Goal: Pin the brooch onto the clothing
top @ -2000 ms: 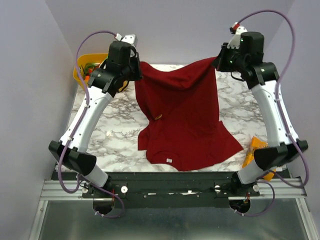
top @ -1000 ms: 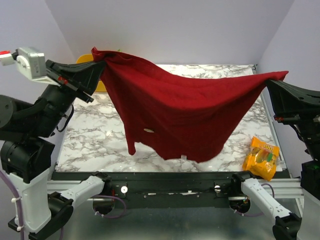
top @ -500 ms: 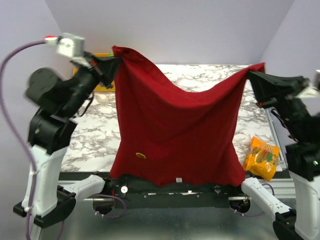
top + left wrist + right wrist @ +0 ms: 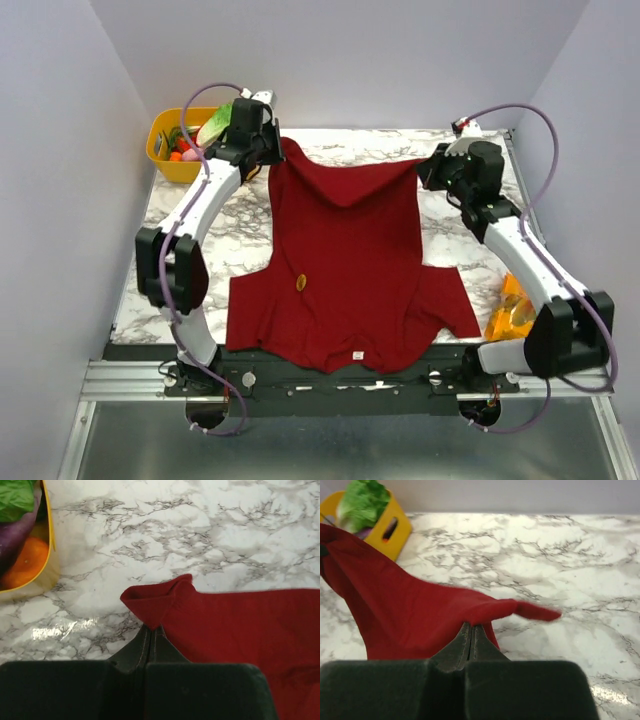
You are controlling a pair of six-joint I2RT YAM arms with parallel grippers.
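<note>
The marble table (image 4: 245, 220) is boxed in by pale walls on the left, right and far sides. The dark red T-shirt (image 4: 345, 270) covers its middle from the far part down to the near edge. There the neck end and both sleeves lie, and the fabric laps slightly over the front rim. Bare marble shows in a strip along the far side and in a band on each side of the shirt's body, between the cloth and each arm. The sleeves spread wider near the front and take up most of that room.

Both arms run up the table's sides from their bases (elbows low near the front corners) and bend inward at the far end. The left gripper (image 4: 272, 150) has its fingers pressed together on the far-left hem corner, seen close in its wrist view (image 4: 151, 630) well above the marble. The right gripper (image 4: 430, 168) is likewise clamped on the far-right hem corner (image 4: 471, 628), with a small tip of cloth poking out beyond it. The hem sags in a shallow dip between the two.

A yellow basket (image 4: 165, 150) of produce sits at the far-left corner, just beside the left gripper. An orange snack bag (image 4: 510, 310) lies by the right arm near the table's right edge.

The brooch (image 4: 299, 282) sits on the shirt left of centre. The white label (image 4: 355, 354) marks the neck at the front edge.
</note>
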